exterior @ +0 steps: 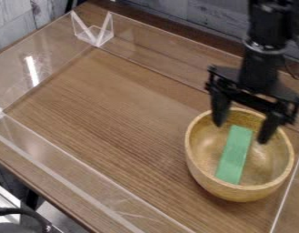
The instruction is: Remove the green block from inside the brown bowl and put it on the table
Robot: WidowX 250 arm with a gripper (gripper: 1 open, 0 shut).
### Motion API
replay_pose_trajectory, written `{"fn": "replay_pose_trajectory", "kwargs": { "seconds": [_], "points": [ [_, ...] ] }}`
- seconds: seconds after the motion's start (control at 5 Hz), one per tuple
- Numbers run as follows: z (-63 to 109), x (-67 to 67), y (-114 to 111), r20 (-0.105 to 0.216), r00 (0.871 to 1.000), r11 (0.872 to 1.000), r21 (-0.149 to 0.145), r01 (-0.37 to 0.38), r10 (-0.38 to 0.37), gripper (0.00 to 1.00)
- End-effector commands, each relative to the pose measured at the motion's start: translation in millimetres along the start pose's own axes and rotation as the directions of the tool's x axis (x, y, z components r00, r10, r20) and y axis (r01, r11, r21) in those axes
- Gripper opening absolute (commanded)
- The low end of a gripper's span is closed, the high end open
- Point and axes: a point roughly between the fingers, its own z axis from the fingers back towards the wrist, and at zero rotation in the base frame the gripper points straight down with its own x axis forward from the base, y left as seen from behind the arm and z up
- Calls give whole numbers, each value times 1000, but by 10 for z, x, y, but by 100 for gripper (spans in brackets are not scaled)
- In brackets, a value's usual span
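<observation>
The green block (236, 156) lies flat inside the brown bowl (207, 170), which stands at the right front of the table (109, 109). The block runs from the bowl's far side toward its near side. My gripper (250, 116) hangs over the far half of the bowl, pointing down, fingers spread wide with nothing between them. One fingertip (221, 113) is above the bowl's far-left rim, the other (279, 127) above its right side. The block's far end sits just below the gap between the fingers.
Low clear acrylic walls (79, 187) border the table on all sides. A clear angled piece (94, 29) stands at the far left corner. Bare wood spreads left of the bowl.
</observation>
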Motion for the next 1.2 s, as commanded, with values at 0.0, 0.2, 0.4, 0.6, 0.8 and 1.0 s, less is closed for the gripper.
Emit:
{"fn": "replay_pose_trajectory", "kwargs": {
  "seconds": [0.0, 0.2, 0.4, 0.6, 0.8, 1.0],
  "points": [
    [-5, 67, -16, 52, 999, 1000, -13, 2, -1, 100],
    [-63, 88, 20, 60, 998, 1000, -17, 6, -5, 100],
    [-115, 108, 49, 66, 998, 1000, -23, 10, -8, 100],
    [-149, 130, 78, 69, 998, 1000, -28, 11, -9, 100],
    [-163, 150, 109, 70, 998, 999, -34, 11, -9, 100],
    [-168, 162, 137, 67, 998, 999, -41, 11, -8, 100]
  ]
}}
